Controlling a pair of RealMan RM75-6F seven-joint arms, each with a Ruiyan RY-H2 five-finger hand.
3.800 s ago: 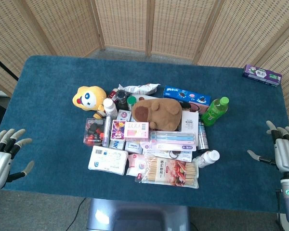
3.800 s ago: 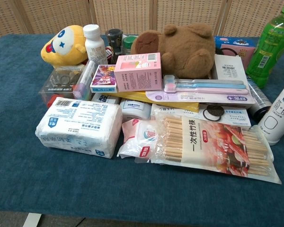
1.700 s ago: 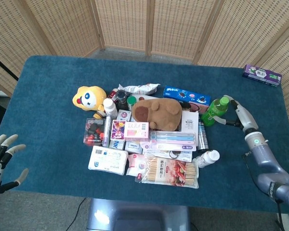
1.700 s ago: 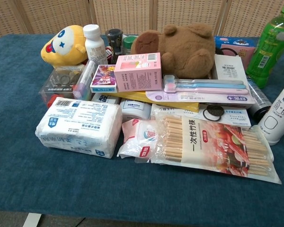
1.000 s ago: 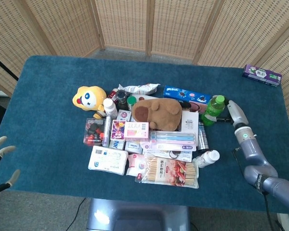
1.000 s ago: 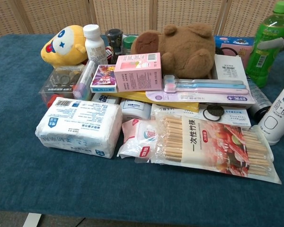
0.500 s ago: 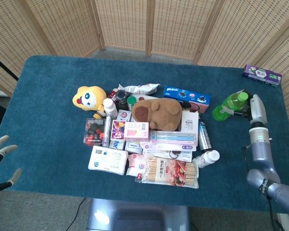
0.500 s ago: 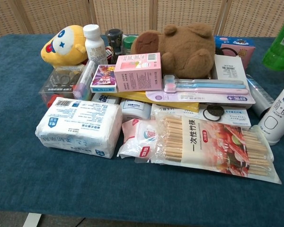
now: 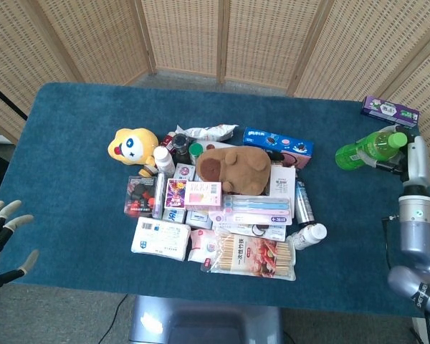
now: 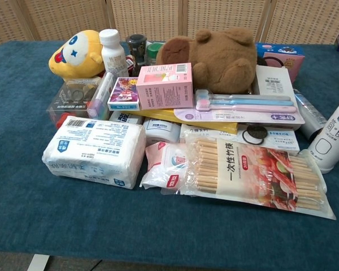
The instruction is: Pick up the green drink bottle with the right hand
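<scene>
In the head view the green drink bottle (image 9: 364,150) hangs tilted on its side above the right part of the blue table (image 9: 72,122), its cap pointing right. My right hand (image 9: 405,159) grips it near the neck end, well right of the pile. The chest view shows neither the bottle nor this hand. My left hand (image 9: 0,233) stays off the table's front left corner, fingers spread and holding nothing.
A pile fills the table's middle: brown plush (image 9: 233,166), yellow plush (image 9: 132,145), cookie box (image 9: 277,142), chopstick pack (image 10: 254,175), tissue pack (image 10: 93,151), white bottle (image 10: 333,138). A purple box (image 9: 390,111) lies at the back right, just behind the lifted bottle.
My right hand has carried the green bottle further right and higher, away from the pile; the bottle has left the chest view. The left hand has hardly moved.
</scene>
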